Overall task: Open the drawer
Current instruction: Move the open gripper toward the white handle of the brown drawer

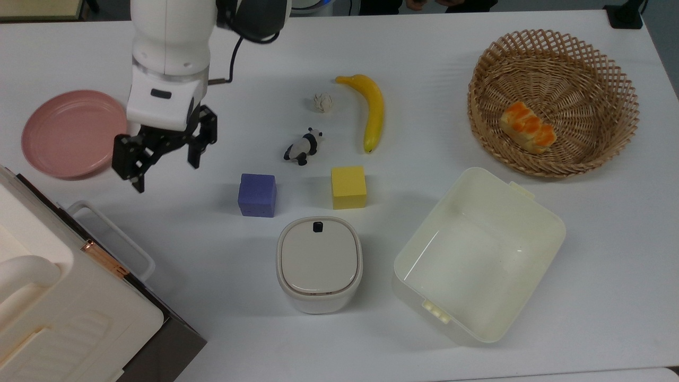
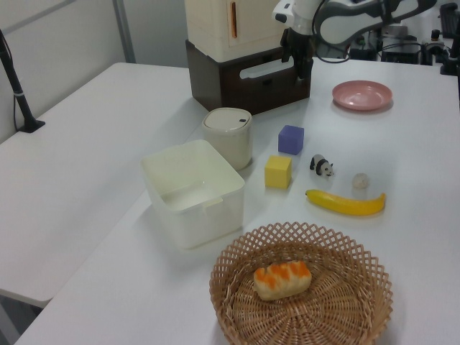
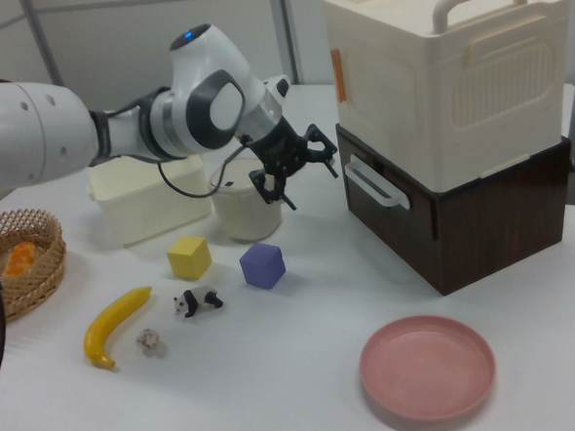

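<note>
While my gripper [image 1: 163, 162] hangs open and empty over the table [image 1: 424, 48], near the pink plate [image 1: 71, 132] and short of the drawer [image 3: 444, 227], the risks I see ahead are all about how I meet the white loop handle [image 1: 114, 236]. That drawer sits shut in the dark base of the cabinet [image 3: 450, 79] at the top view's lower-left corner of the table, its handle facing me. If I come in too high, I judge my fingers will strike the cream box above; too low, and they scrape the tabletop. A shallow or off-centre hold on the loop could slip free as I pull, and a pull not square to the front could jam the drawer or drag the whole cabinet across the table. Counting from largest to smallest: one cabinet with one drawer, one wicker basket [image 1: 610, 69] with one piece of bread [image 1: 528, 127] in it, one cream tub [image 1: 480, 254], one plate, one lidded white bin [image 1: 320, 263], one banana [image 1: 372, 109], one purple block [image 1: 258, 194] and one yellow block [image 1: 348, 187], one toy panda [image 1: 304, 147], and one small crumpled white object [image 1: 322, 102].
</note>
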Available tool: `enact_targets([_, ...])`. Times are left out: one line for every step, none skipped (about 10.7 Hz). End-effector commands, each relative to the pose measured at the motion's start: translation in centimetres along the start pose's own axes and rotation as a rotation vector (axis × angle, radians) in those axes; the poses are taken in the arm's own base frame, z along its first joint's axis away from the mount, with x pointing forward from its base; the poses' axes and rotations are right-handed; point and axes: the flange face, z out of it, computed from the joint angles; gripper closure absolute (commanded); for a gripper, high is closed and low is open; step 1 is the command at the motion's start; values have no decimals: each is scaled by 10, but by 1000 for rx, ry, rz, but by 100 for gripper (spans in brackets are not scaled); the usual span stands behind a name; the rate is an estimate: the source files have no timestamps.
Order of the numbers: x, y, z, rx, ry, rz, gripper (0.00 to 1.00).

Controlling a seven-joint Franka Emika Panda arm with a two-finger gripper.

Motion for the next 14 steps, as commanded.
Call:
enact_targets([-5,8,30,-103,23,-68,4])
enact_targets([-5,11,37,-134,44,-75,4])
enact_targets([-10,16,48,-165,52,-87,6])
enact_targets([-10,16,53,-185,58,-101,10])
enact_targets([-9,15,59,-194,65,-109,12])
enact_targets([-10,17,60,-208,75,-113,12])
enact_targets([-12,19,61,-219,76,-116,12])
enact_targets([-13,19,66,-219,68,-124,14])
enact_targets([-14,25,62,-236,74,-120,14])
enact_targets([-13,24,67,-233,73,-122,15])
enact_targets([-15,24,72,-228,68,-122,18])
enact_targets([-15,24,71,-232,71,-122,24])
enact_targets([-16,26,71,-248,79,-130,33])
enact_targets([-17,24,78,-247,71,-142,46])
